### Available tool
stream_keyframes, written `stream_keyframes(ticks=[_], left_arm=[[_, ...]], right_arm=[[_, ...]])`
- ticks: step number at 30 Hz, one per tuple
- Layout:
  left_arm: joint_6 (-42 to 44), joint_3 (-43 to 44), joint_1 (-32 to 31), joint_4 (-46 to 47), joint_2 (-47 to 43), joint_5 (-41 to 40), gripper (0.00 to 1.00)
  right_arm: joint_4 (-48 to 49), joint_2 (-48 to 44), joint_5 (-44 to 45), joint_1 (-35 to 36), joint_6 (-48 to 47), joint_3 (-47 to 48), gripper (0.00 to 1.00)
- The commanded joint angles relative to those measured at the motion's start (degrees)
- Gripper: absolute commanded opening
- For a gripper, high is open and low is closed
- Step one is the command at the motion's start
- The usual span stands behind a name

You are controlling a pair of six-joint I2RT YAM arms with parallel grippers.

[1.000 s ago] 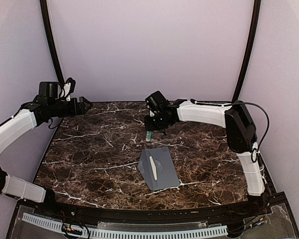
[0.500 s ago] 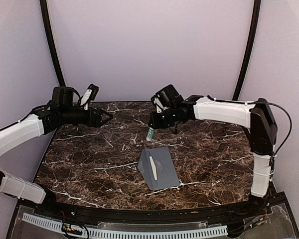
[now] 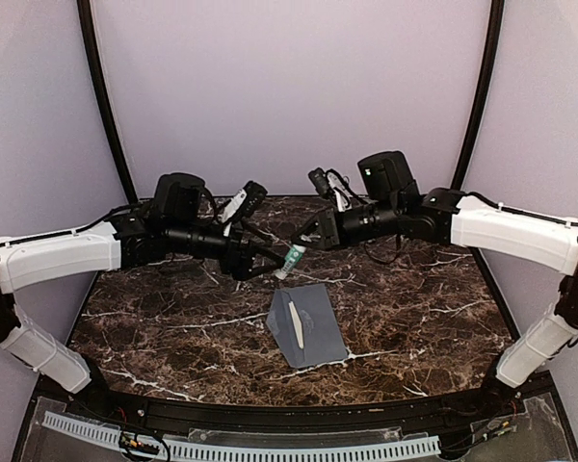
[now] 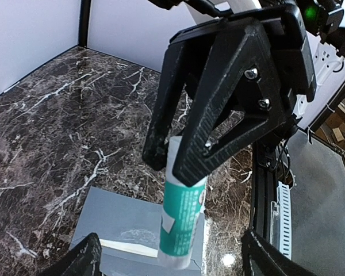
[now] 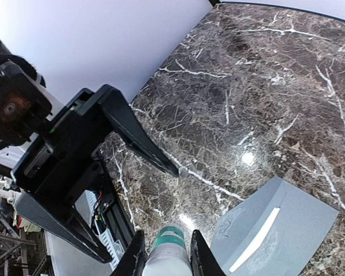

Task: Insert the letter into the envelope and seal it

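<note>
While the right gripper (image 3: 302, 248) pinches a teal glue stick (image 3: 291, 260) aloft, the left gripper (image 3: 265, 262) stands wide open and empty, facing it. The envelope (image 3: 313, 332) lies flat on the table (image 3: 154, 308) below. A pale strip (image 3: 294, 324) on it may be the letter. Risk: the fingers clash, or an early release drops the stick onto the envelope.

Left claw (image 3: 268, 262), right claw (image 3: 302, 250) and glue stick (image 3: 291, 261) crowd above the envelope's (image 3: 318, 332) far end; near end open.
</note>
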Motion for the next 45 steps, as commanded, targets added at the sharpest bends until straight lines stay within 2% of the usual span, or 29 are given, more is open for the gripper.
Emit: stream_keyframes(ticks=[1,4,6,9,12,14,16,18,21,25,31,35,45], left_arm=[[2.19,2.36,-3.69,1.29,2.31,-0.96,0.83],[2.19,3.9,-5.11,0.77,4.52,-1.31,0.78],[2.19,4.46,-5.24,0.77,5.25,-0.15,0.61],[1.98,3.74,-5.28,1.06,5.53,1.87,0.51],[1.19,2.77,-5.25,1.97,5.79,2.78,0.3],[0.99,2.6,-5.27,1.96,5.99,2.68,0.21],[0.97,2.4,-5.29,1.53,5.97,2.37,0.1],[0.92,1.99,-5.29,1.41,5.86,1.93,0.01],[0.55,1.54,-5.29,1.45,5.76,1.63,0.0],[0.13,1.55,-5.29,1.56,5.95,1.5,0.0],[-0.07,1.68,-5.29,1.24,6.34,1.64,0.0],[0.0,1.74,-5.29,1.02,6.66,1.42,0.0],[1.48,1.83,-5.29,0.74,7.44,-0.52,0.0]], right_arm=[[8.46,-2.67,-8.47,0.65,1.83,-3.43,0.12],[8.49,-3.12,-8.76,1.12,1.8,-3.92,0.12],[8.0,-3.3,-8.52,1.22,1.68,-4.12,0.11],[8.04,-3.68,-8.23,1.32,1.89,-4.73,0.11],[7.77,-3.66,-7.88,1.45,2.13,-4.96,0.11],[7.12,-3.54,-7.1,1.45,2.08,-4.93,0.12],[6.37,-3.53,-6.08,1.5,1.96,-4.98,0.16],[6.06,-3.68,-5.09,1.49,2.08,-5.13,0.27],[6.44,-3.87,-4.62,1.5,2.53,-5.54,0.41],[6.75,-3.65,-4.88,1.5,2.87,-5.8,0.44],[8.42,-4.45,-4.47,1.5,3.88,-6.92,0.28],[9.8,-4.87,-4.63,1.5,4.63,-7.34,0.09],[11.26,-8.88,-2.79,-1.44,6.4,-10.36,0.07]])
